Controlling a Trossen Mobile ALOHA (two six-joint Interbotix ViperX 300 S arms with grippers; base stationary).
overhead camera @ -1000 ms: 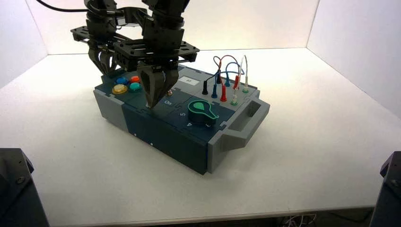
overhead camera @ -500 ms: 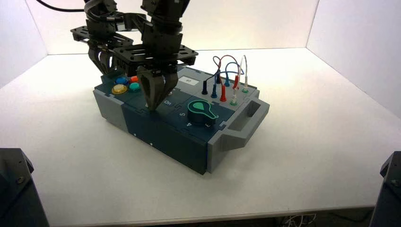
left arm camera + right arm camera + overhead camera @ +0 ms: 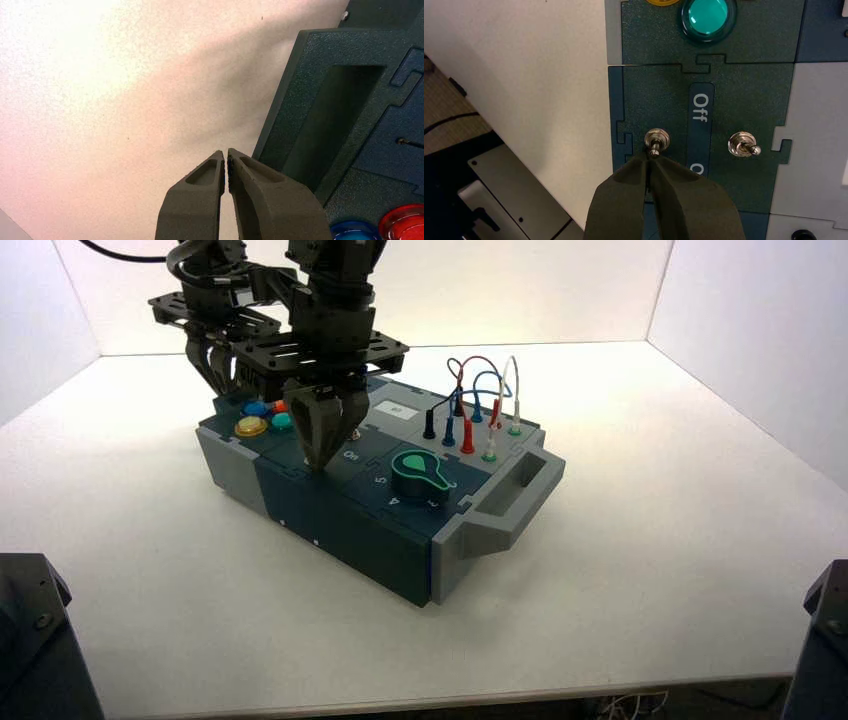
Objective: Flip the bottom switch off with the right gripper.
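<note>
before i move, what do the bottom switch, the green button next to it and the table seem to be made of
Bottom switch: metal, probably plated, polished; silvery with bright glints.
Green button: likely translucent plastic, glossy; it shows a bright, glassy sheen.
Table: pale, fairly matte surface, perhaps laminate or painted board; the look leaves it open.

In the right wrist view we see the yellow button (image 3: 662, 1) cut off at the top edge and the lower "On" lettering (image 3: 696, 168) partly hidden behind the right gripper (image 3: 648, 156).
</note>
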